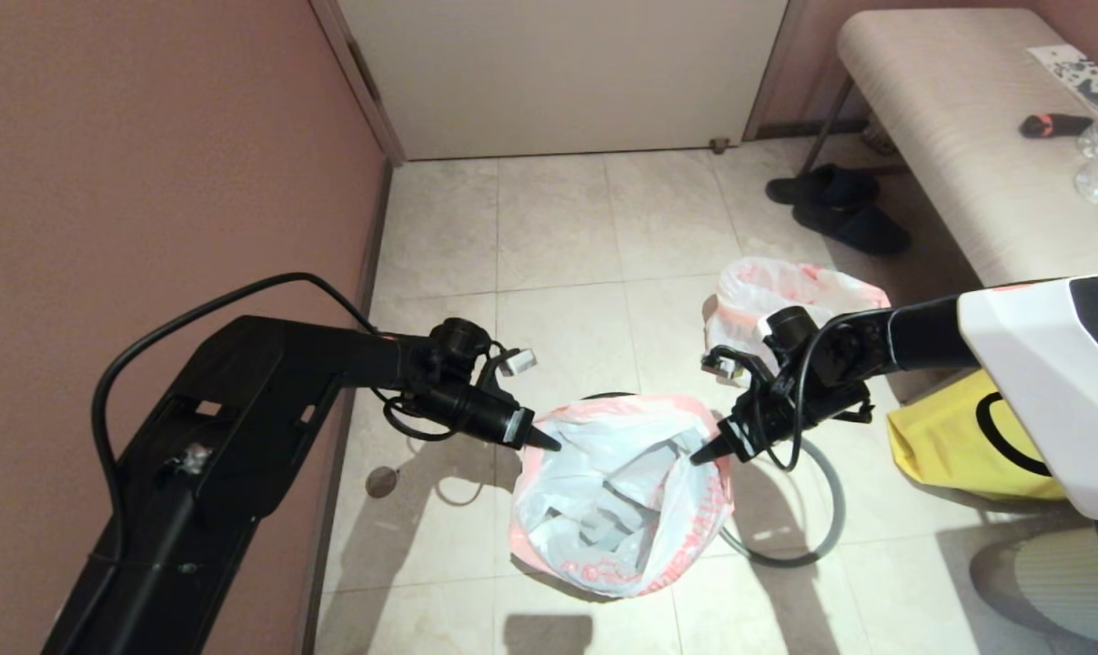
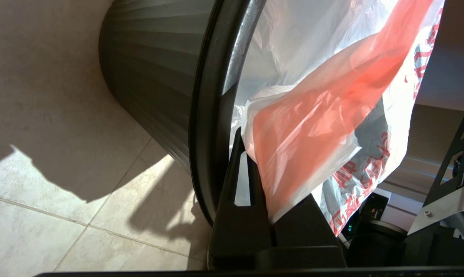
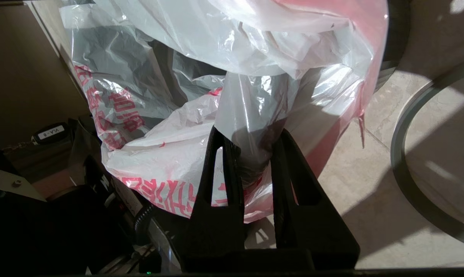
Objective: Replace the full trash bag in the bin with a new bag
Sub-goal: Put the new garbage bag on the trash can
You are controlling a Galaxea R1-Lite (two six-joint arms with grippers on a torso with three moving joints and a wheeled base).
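The new bag (image 1: 621,491) hangs limp and open over the black bin (image 2: 147,77), of which only a dark arc (image 1: 603,397) shows in the head view. My left gripper (image 1: 553,444) is shut on the bag's pink-red rim band (image 2: 312,115) at the bin's left edge. Opposite it, my right gripper (image 1: 697,458) is shut on a bunched fold of the same bag (image 3: 251,115) at the right edge. The full trash bag (image 1: 785,287) stands on the floor behind the right arm, apart from the bin.
A grey ring (image 1: 835,509) lies on the tiles right of the bin, also seen as the ring (image 3: 401,154). A yellow bag (image 1: 958,446) sits further right. A bench (image 1: 949,136) and dark shoes (image 1: 840,209) are at the back right. A wall (image 1: 148,182) runs along the left.
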